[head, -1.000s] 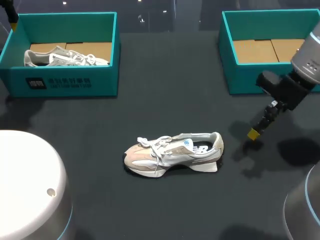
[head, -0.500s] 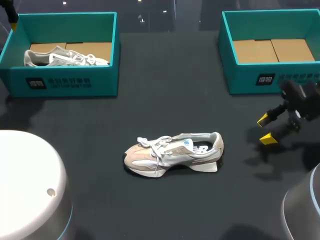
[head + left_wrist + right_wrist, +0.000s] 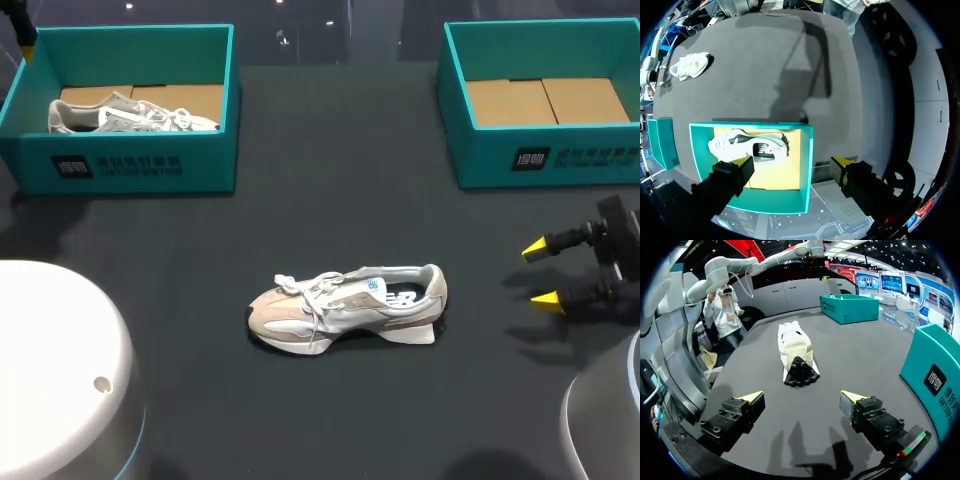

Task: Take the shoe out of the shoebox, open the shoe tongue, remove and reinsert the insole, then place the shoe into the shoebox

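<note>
I had the shoe [image 3: 345, 306] out on the table [image 3: 350, 200], tongue, insole and reboxing seemingly yet to do, my right gripper [image 3: 538, 273] and left gripper [image 3: 791, 161] both spread, empty.

Overhead light, fairly bright and even. The dark table [image 3: 330, 170] reads matte and dull. Soft shadows sit under the shoe [image 3: 345, 305] and beside the right gripper [image 3: 540, 273]. In the left wrist view, one long dark shadow crosses the table.
</note>
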{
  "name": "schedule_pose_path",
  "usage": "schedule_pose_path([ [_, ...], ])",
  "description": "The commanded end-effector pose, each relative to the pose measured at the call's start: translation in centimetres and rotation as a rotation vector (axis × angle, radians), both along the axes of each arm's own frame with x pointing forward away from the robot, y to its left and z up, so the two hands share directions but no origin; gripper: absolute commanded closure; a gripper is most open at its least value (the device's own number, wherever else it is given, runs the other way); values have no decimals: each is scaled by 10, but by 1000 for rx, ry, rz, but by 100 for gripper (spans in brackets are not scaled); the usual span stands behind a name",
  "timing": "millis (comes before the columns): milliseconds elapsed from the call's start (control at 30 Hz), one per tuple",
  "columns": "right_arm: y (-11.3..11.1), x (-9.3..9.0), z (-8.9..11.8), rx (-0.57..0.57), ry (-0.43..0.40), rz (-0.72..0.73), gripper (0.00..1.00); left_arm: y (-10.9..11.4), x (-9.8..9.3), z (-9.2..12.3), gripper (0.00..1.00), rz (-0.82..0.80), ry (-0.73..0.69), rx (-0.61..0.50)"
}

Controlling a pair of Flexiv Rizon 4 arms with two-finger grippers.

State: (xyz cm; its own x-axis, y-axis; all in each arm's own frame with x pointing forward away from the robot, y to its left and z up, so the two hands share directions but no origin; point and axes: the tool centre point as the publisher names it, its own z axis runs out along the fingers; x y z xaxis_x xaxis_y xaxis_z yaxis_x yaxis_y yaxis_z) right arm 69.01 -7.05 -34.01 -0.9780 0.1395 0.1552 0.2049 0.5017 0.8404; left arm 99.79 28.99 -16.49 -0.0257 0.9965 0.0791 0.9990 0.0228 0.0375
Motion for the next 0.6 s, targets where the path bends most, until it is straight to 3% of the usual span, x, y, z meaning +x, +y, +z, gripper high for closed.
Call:
schedule_pose_path([
  [33,-1,-1,-3,58,-10,-10,0,0,0,1,0,-1,1,2],
  [133,-1,-1,-3,58,-10,-10,0,0,0,1,0,-1,1,2],
  [300,-3,7,-22,79,-58,-37,0,0,0,1,0,-1,1,2],
  [433,-11,14,-36,144,-47,-71,0,0,0,1,0,-1,1,2],
  [600,-10,16,-41,162,-59,-75,0,0,0,1,0,-1,1,2],
])
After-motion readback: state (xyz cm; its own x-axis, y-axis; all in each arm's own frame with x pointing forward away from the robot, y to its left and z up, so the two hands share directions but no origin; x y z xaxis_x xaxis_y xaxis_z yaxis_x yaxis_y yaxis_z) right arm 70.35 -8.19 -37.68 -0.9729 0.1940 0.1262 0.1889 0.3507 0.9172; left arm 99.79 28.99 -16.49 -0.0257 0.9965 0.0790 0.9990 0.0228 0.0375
